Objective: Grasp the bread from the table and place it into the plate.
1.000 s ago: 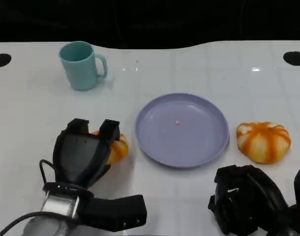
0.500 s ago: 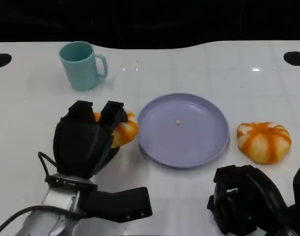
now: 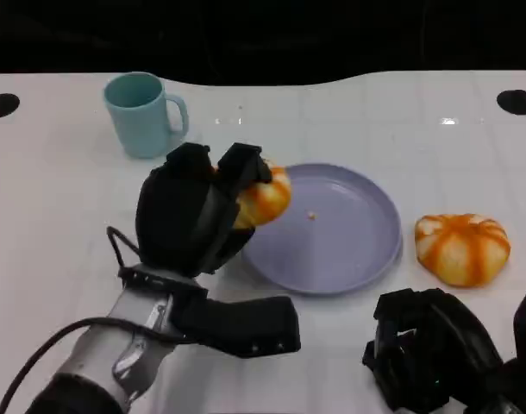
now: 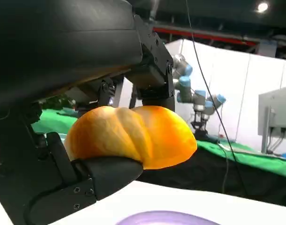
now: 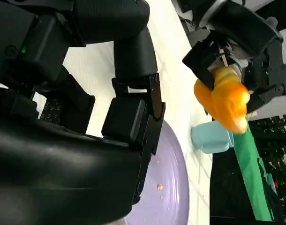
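My left hand (image 3: 194, 211) grips an orange bread roll (image 3: 265, 196) and holds it in the air over the left rim of the purple plate (image 3: 349, 250). The left wrist view shows the roll (image 4: 133, 136) pinched between the black fingers (image 4: 110, 171), with the plate (image 4: 166, 218) below. The right wrist view shows the same roll (image 5: 223, 98) lifted above the plate (image 5: 169, 187). A second orange-and-white bread (image 3: 462, 247) lies on the table right of the plate. My right hand (image 3: 435, 349) rests low at the near right, fingers curled in, holding nothing.
A teal mug (image 3: 144, 114) stands at the far left of the white table (image 3: 56, 207), and the right wrist view catches this mug (image 5: 211, 137) too. Black round holes mark the table's far corners (image 3: 515, 102). A few crumbs lie on the plate.
My left hand has lifted the roll off the table and carried it right and away, from beside the plate to over its left rim. The right hand has stayed put.
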Robot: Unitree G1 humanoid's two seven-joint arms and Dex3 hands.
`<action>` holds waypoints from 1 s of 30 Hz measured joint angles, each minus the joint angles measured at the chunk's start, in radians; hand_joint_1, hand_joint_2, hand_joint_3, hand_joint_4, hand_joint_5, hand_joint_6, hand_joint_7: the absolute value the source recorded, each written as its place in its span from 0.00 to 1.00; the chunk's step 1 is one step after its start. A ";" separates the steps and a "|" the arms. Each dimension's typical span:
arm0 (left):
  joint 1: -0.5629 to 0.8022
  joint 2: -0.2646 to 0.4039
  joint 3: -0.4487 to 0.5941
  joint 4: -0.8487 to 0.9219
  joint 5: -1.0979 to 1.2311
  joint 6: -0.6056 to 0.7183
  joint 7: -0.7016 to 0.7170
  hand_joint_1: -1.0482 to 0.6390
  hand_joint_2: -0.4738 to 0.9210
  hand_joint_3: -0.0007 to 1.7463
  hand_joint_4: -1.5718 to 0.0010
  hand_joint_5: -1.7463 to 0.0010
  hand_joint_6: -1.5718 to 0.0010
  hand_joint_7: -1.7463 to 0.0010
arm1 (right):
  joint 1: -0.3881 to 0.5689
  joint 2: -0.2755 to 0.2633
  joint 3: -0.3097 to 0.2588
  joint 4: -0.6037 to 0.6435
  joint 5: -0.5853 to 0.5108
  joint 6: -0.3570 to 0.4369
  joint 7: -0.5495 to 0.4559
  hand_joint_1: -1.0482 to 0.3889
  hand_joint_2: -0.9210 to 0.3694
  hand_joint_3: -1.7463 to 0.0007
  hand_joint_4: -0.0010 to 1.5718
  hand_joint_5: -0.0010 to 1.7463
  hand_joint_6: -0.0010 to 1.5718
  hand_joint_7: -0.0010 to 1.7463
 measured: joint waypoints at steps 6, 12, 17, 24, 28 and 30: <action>-0.050 -0.032 -0.028 0.085 -0.006 -0.041 -0.022 0.39 0.41 0.89 0.30 0.00 0.46 0.00 | -0.003 0.000 0.000 0.001 -0.001 0.000 0.000 0.00 0.66 0.20 0.94 0.79 1.00 0.58; -0.140 -0.096 -0.049 0.233 -0.019 -0.079 -0.025 0.38 0.38 0.93 0.30 0.00 0.44 0.00 | -0.003 0.000 0.000 0.001 0.001 0.002 0.002 0.00 0.67 0.20 0.94 0.79 1.00 0.56; -0.201 -0.140 -0.077 0.352 -0.020 -0.097 -0.008 0.36 0.40 0.95 0.30 0.00 0.45 0.00 | -0.003 0.000 0.000 0.001 0.002 0.002 0.010 0.00 0.67 0.19 0.94 0.79 1.00 0.56; -0.264 -0.180 -0.108 0.459 -0.017 -0.083 0.009 0.36 0.44 0.96 0.30 0.00 0.48 0.00 | -0.003 0.001 0.000 0.001 0.002 0.000 0.012 0.00 0.67 0.21 0.95 0.78 1.00 0.55; -0.288 -0.194 -0.123 0.506 -0.018 -0.075 0.009 0.36 0.50 0.86 0.36 0.00 0.51 0.07 | -0.003 0.002 0.000 0.001 0.002 -0.004 0.014 0.00 0.66 0.21 0.95 0.78 1.00 0.55; -0.305 -0.195 -0.131 0.517 -0.020 -0.075 -0.004 0.33 0.59 0.72 0.43 0.11 0.50 0.29 | -0.003 0.002 0.001 0.001 0.001 -0.011 0.014 0.00 0.66 0.21 0.95 0.78 1.00 0.55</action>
